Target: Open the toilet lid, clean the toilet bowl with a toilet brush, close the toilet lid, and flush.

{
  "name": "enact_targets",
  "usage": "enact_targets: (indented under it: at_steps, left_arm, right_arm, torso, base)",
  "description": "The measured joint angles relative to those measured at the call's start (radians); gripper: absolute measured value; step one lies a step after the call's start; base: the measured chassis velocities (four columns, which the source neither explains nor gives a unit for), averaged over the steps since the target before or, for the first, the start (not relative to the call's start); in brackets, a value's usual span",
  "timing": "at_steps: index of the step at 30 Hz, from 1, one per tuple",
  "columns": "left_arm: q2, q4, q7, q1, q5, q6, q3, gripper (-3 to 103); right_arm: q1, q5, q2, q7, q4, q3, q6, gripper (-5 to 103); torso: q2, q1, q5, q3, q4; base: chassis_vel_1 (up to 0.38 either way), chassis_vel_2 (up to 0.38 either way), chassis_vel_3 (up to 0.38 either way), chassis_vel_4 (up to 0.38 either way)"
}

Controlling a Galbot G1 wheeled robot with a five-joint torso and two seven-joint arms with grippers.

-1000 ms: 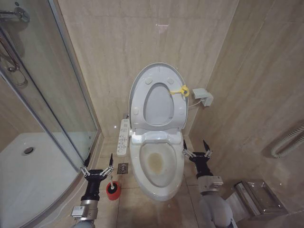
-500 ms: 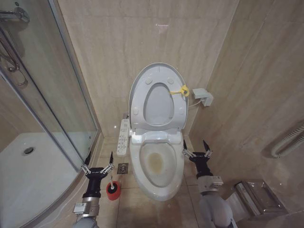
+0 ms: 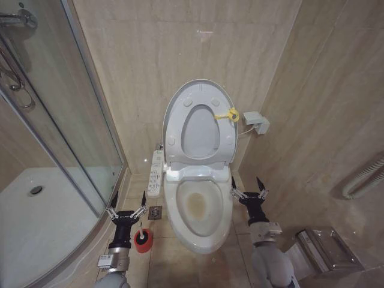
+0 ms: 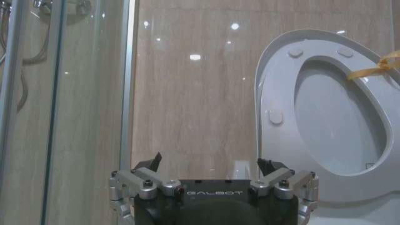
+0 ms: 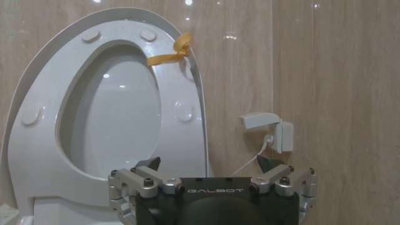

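1. The toilet lid (image 3: 200, 90) stood straight up against the back wall, with the ring seat (image 3: 198, 133) up in front of it and a yellow tag (image 3: 229, 114) at the rim.
2. The toilet bowl (image 3: 201, 210) was open below them, with a yellowish stain inside.
3. A long white button panel (image 3: 156, 173) sat just beside the bowl, on the robot's left.
4. The toilet brush (image 3: 142, 239) stood in its small red cup on the floor, near the bowl and by a floor drain (image 3: 155, 212).
5. The left gripper (image 3: 126, 202) hung just above the brush, claws spread wide and holding nothing.
6. The right gripper (image 3: 249, 186) hung beside the bowl on the other side, claws spread wide too, and empty.
7. A glass shower door (image 3: 60, 102) stood to the robot's left.
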Motion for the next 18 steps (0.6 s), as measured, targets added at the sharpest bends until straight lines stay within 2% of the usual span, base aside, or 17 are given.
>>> enact_targets:
  at_steps: [18]
  left_arm:
    - [0.000,0.000,-0.001,0.000,0.001,0.001,0.000,100]
  right_arm:
    - [0.000,0.000,0.000,0.000,0.000,0.000,0.000,100]
  torso:
    - [0.000,0.000,0.0000,0.000,0.0000]
  base:
    - [0.000,0.000,0.000,0.000]
